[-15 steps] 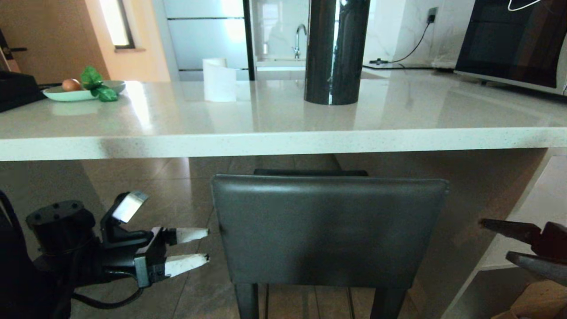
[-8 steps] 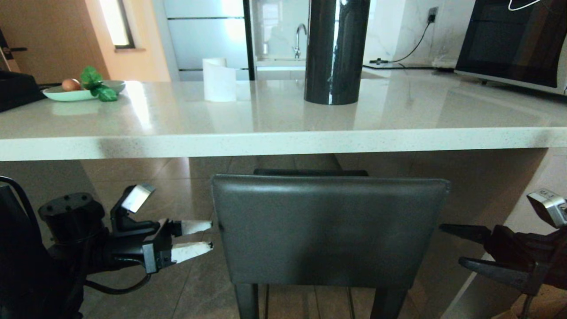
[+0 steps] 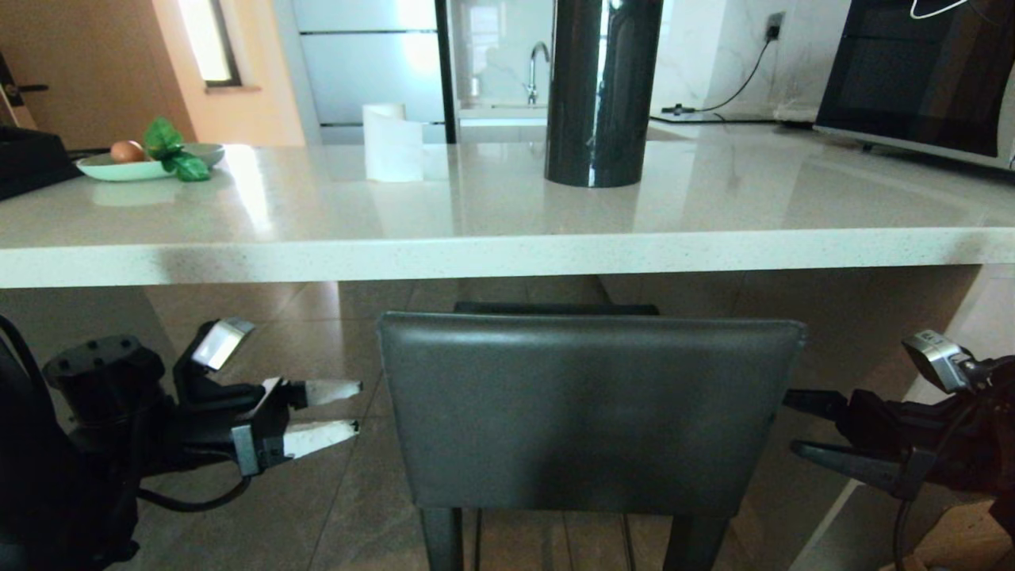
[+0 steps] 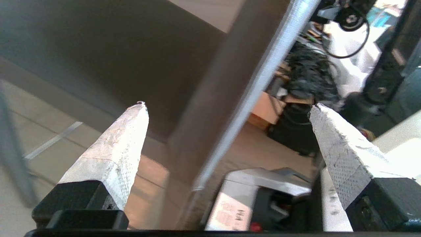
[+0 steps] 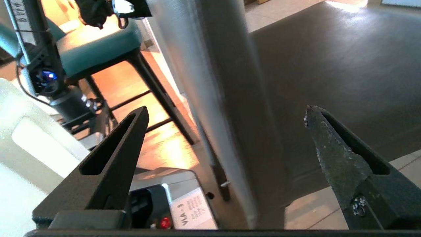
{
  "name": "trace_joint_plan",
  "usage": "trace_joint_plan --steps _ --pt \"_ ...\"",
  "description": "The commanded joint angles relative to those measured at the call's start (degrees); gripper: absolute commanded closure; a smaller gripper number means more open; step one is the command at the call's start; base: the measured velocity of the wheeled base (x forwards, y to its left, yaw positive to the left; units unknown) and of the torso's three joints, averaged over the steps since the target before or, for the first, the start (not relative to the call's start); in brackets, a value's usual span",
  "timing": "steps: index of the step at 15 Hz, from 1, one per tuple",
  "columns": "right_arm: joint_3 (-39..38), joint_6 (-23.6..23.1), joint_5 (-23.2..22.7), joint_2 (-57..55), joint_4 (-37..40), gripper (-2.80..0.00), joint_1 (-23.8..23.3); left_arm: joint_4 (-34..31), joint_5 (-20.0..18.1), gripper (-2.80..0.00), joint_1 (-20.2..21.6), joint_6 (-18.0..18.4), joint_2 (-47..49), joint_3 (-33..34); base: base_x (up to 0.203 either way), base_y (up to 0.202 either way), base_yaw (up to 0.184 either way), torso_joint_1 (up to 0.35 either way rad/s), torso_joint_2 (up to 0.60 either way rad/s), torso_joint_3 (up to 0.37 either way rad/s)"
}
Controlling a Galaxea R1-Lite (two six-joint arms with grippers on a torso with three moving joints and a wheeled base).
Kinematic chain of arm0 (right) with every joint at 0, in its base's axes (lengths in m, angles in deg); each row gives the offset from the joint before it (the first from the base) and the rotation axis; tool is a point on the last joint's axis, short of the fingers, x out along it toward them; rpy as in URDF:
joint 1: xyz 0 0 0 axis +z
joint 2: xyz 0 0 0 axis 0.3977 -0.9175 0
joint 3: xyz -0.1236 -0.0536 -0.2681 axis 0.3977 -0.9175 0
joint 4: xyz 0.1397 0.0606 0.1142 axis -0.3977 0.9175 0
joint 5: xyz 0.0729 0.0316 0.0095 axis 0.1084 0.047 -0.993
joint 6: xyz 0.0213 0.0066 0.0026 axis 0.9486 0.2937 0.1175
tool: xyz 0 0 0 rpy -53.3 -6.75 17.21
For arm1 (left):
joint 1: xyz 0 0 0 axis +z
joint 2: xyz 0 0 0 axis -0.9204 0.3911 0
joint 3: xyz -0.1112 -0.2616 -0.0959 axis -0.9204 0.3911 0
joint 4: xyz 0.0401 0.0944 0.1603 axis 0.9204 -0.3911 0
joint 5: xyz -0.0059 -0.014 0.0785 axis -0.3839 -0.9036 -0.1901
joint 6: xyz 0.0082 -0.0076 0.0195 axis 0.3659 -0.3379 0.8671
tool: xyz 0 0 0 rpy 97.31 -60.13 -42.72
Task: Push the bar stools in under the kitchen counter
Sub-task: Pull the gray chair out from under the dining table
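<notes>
Flanking the dark grey rectangular-backed leather stool (image 3: pixel 591 412), left gripper (image 3: pixel 337 412) and right gripper (image 3: pixel 797 424) gape open; next, clamp and push under the white stone table (image 3: pixel 507 254)

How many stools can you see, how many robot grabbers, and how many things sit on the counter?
Stools: 2, dark grey rectangular-backed stool, teal leather stool
Grabbers: 2, left gripper, right gripper
Countertop things: 5, green plate, white paper roll, tall black cylinder, black microwave, black box
Total: 9
</notes>
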Motion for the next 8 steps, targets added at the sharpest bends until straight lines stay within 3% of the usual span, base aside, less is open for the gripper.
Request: trace_joint_plan --steps 1,8 --pt "1.62 0.27 -0.46 -0.80 -0.49 -2.80 0.41 0.49 -0.42 -2.80 -0.16 1.19 0.78 -1.51 0.000 0.000 0.000 0.000 0.00 0.000" --pt "5.73 0.38 1.57 -5.84 -0.49 -2.80 2.69 0.49 -0.30 -2.80 -3.29 3.66 8.88 -9.88 0.000 0.000 0.000 0.000 0.00 0.000"
